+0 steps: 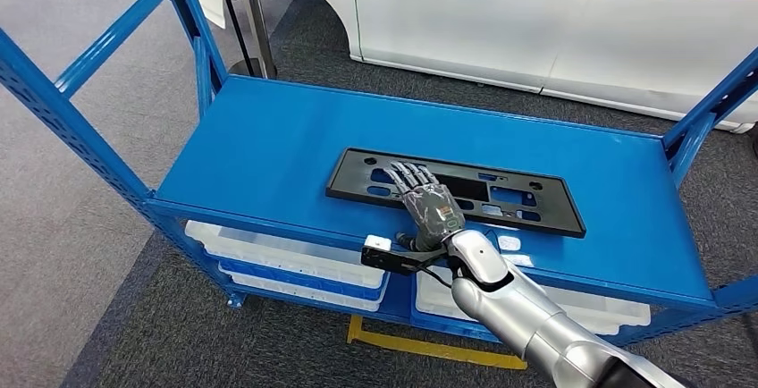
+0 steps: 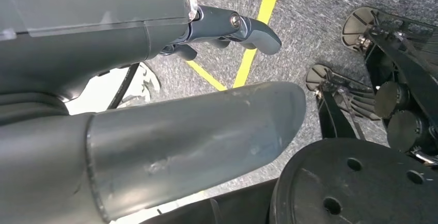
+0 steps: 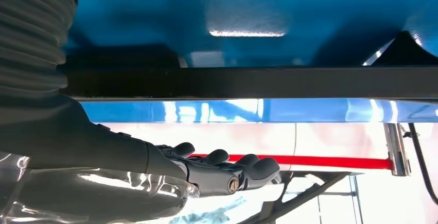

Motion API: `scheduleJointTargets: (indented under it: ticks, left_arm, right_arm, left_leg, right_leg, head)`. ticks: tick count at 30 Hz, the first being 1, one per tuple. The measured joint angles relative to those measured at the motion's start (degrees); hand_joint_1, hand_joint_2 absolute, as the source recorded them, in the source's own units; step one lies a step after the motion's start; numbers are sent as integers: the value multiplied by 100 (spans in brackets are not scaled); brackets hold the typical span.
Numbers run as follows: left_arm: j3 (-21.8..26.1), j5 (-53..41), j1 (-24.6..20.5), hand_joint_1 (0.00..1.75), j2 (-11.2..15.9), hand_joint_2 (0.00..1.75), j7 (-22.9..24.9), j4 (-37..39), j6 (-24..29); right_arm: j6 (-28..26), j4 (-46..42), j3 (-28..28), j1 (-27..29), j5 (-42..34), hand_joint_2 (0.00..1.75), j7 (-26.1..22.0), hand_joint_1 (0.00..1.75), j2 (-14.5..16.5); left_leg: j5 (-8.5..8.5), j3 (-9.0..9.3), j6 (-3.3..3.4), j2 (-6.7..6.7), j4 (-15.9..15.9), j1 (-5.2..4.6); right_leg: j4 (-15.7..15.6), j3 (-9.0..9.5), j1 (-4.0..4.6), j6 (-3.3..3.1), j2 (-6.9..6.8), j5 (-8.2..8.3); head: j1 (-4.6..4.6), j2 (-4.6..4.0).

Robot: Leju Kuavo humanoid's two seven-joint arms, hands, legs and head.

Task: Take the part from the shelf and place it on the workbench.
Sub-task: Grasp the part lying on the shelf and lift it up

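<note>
Black plastic part (image 1: 456, 190) positioned on the blue shelf (image 1: 268, 147), with the right hand (image 1: 427, 202) extended over it.

At the centre of the head view, the flat, slotted panel is laid lengthwise on the top deck, close to the front edge, where it can be reached. The right hand is held flat above the part's left half with fingers spread and nothing gripped; contact cannot be confirmed. The posture is judged to be an approach for a grasp, not yet made. In the left wrist view, the left hand (image 2: 227, 30) is pointed at the grey floor, fingers loosely apart and empty. White bins (image 1: 286, 258) are stored beneath the deck.
</note>
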Motion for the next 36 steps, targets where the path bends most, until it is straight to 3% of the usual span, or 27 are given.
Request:
scheduleJointTargets:
  ticks: [16, 17, 20, 21, 36]
  left_arm:
    - [-212, 241, 17, 0, 68, 0, 32, 0, 19]
    - [-220, 258, 17, 0, 68, 0, 33, 0, 25]
    - [-228, 287, 18, 0, 68, 0, 33, 0, 33]
    - [-228, 292, 20, 0, 68, 0, 32, 0, 33]
    - [-346, 388, 35, 0, 80, 0, 26, 0, -9]
  right_arm:
    - [-491, 545, 0, -166, 806, 175, 704, 0, 5]
    - [-486, 546, 0, -168, 849, 175, 749, 33, 2]
    - [-468, 544, 0, -166, 924, 175, 823, 161, -13]
    - [-458, 543, 0, -165, 938, 175, 829, 172, -19]
    - [-268, 267, -27, -130, 1029, 175, 844, 172, -119]
  left_leg:
    - [0, 5, 0, 1, 0, 0]
    - [0, 5, 0, 1, 0, 0]
    - [0, 6, 0, 1, 0, 0]
    - [0, 6, 0, 1, 0, 0]
    - [0, 6, 0, 3, 0, 0]
  right_leg:
    - [0, 2, 0, 0, 1, 0]
    - [0, 2, 0, 0, 1, 0]
    - [0, 3, 0, 0, 1, 0]
    - [0, 3, 0, 0, 1, 0]
    - [0, -2, 0, -1, 3, 0]
  head:
    - [0, 0]
    - [0, 0]
    - [0, 0]
    - [0, 0]
    - [0, 0]
